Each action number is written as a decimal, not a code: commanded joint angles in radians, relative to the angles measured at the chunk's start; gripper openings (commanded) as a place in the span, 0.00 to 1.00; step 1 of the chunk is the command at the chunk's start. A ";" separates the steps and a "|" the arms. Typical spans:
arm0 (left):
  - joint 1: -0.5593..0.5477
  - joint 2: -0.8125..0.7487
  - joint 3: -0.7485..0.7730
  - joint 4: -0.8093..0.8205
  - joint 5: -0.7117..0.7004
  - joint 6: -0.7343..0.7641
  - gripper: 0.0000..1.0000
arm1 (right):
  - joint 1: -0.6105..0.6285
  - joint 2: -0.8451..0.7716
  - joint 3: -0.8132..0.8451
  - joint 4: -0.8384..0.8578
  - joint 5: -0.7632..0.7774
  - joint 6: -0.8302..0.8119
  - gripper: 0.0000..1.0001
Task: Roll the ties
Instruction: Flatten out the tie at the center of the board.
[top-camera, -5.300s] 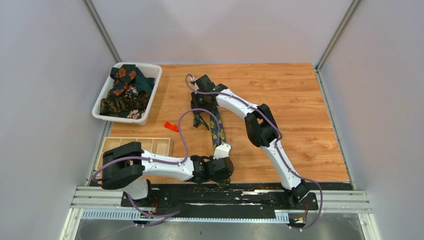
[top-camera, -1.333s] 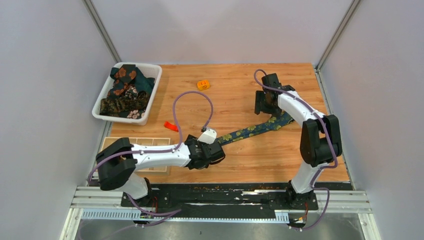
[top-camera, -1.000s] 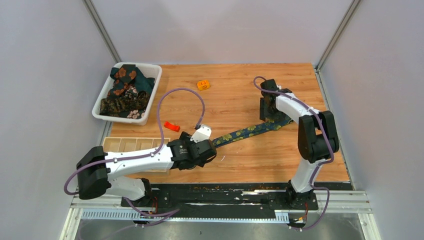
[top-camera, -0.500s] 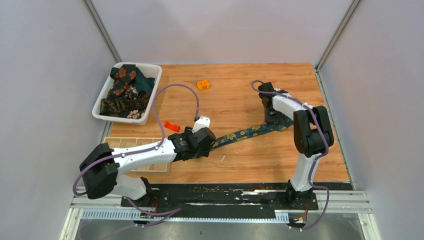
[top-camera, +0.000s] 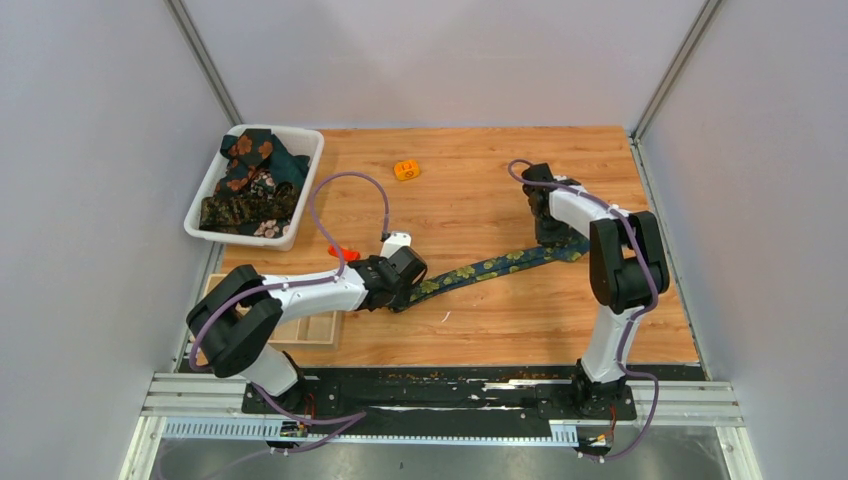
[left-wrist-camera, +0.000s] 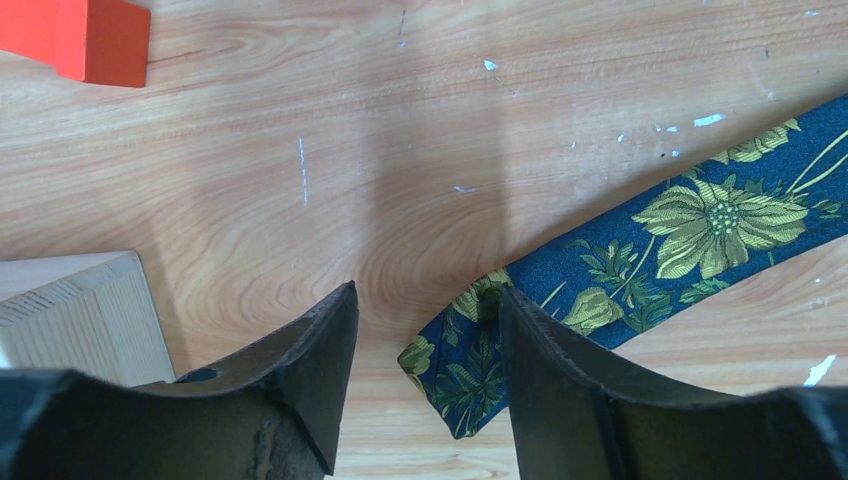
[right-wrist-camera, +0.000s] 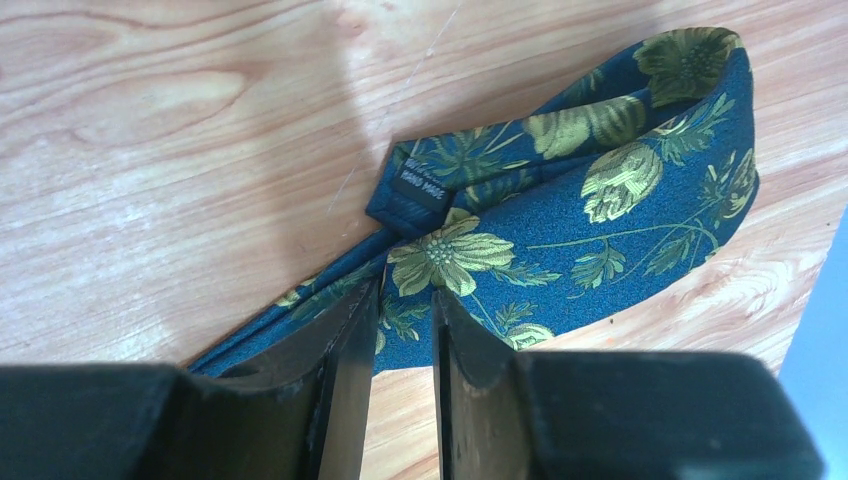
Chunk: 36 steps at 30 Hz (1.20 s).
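Observation:
A navy tie with yellow-green flowers lies flat and diagonal on the wooden table. Its narrow tip sits between the fingers of my left gripper, which is open; the right finger overlaps the tip's edge. The wide end lies folded over itself, label up. My right gripper hovers right at it, jaws a narrow slit apart, with flat fabric showing through the gap. In the top view the left gripper and right gripper stand at the tie's two ends. More ties fill the bin.
A white bin stands at the back left. A small orange block lies farther back. A red plastic piece, also in the left wrist view, lies by my left arm. A wooden divided tray has its corner beside my left finger.
My left gripper has moved away from the near edge onto the tie's narrow tip and its jaws have widened. The right gripper's jaws have widened slightly to a slit over the wide end.

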 joint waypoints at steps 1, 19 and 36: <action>0.008 0.010 -0.015 0.027 0.007 -0.030 0.61 | -0.026 0.004 0.035 0.003 0.033 -0.021 0.27; 0.008 0.026 -0.043 0.015 0.004 -0.012 0.57 | -0.205 0.181 0.291 -0.021 0.057 -0.048 0.27; 0.006 0.028 -0.046 0.023 -0.012 -0.014 0.55 | -0.304 0.177 0.467 -0.091 -0.018 -0.026 0.30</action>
